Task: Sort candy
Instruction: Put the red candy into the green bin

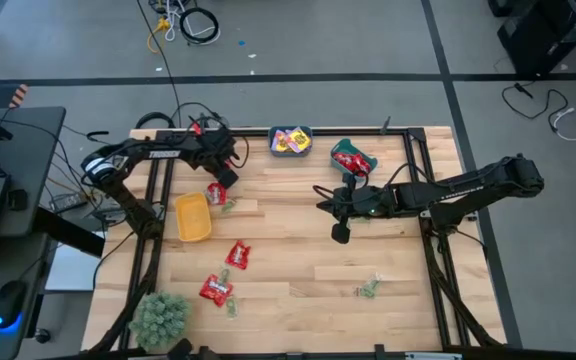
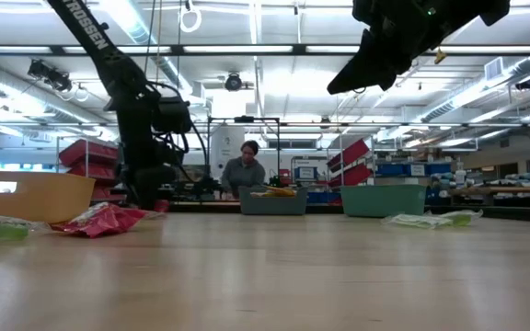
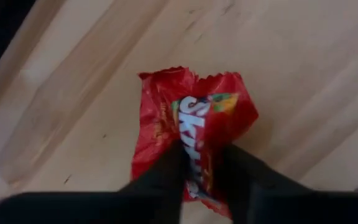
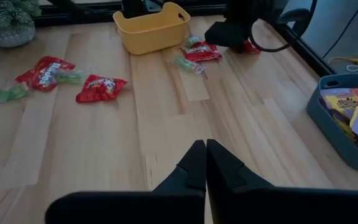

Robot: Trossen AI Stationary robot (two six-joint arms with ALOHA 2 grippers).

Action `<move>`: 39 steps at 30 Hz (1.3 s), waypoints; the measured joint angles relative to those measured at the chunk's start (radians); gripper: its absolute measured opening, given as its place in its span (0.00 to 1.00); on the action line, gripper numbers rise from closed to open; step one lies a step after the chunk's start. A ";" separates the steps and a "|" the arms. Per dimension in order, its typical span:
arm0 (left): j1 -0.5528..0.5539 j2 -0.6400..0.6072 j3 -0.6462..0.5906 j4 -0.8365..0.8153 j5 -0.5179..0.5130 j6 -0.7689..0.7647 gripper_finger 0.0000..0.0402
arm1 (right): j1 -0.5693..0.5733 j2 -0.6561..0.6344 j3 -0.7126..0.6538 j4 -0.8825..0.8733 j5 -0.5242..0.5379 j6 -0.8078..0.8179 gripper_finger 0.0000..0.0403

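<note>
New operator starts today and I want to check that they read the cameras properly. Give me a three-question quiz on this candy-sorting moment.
1. True or false: the left gripper is closed on a red crinkled candy packet.
2. Which holds yellow packets with pink marks? A) the yellow plastic bin B) the grey-blue plastic bin C) the teal plastic bin
3. Fill in: the right gripper hangs over bare wooden tabletop, its fingers ____.

Key: 1 true; 2 B; 3 shut

My two arms are dark, jointed and draped with black cables. One arm carries white TROSSEN lettering. My fingers point(image 4: 194, 163) are black and tapered.
</note>
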 joint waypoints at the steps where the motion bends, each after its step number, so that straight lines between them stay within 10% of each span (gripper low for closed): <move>1: -0.006 0.001 0.005 -0.002 0.000 0.006 0.16 | 0.000 0.000 0.000 0.000 0.000 -0.004 0.00; 9: -0.099 -0.060 0.064 0.021 0.107 0.051 0.08 | 0.000 0.000 0.000 0.012 0.000 -0.043 0.05; 21: -0.327 -0.177 0.071 0.293 0.783 0.061 0.03 | -0.005 0.084 0.023 0.208 -0.001 -0.110 0.34; 39: -0.478 -0.174 0.072 0.355 0.797 0.019 0.04 | -0.049 0.384 0.376 0.026 -0.237 -0.200 0.30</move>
